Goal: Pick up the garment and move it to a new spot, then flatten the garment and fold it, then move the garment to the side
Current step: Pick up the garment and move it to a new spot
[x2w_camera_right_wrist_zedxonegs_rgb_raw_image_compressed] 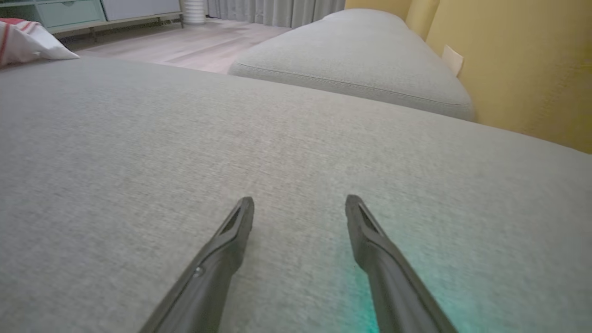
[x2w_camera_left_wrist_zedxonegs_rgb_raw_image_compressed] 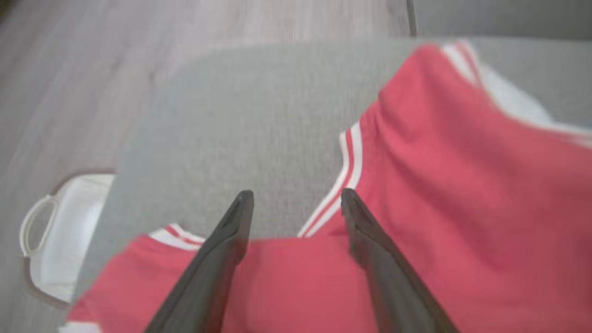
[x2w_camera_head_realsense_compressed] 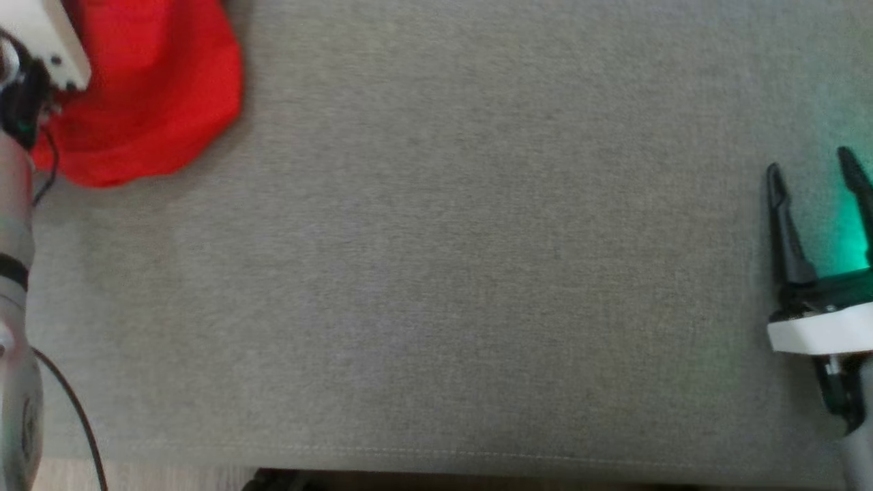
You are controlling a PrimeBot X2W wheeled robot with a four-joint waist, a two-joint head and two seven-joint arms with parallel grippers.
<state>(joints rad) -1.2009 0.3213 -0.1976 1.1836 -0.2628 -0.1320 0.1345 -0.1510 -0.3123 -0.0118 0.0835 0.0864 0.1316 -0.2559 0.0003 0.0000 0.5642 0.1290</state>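
The garment is a red top with white stripe trim, lying bunched at the far left corner of the grey cushion. In the left wrist view the garment spreads under my left gripper, whose two dark fingers stand open above the cloth with nothing between them. A white corner of the garment shows at the far left in the right wrist view. My right gripper hovers open over bare cushion at the right edge, and its open jaws hold nothing.
A white tub with a handle stands on the wooden floor beside the cushion's corner. A second grey cushion and a yellow wall lie beyond the right gripper. The cushion's front seam runs along the bottom.
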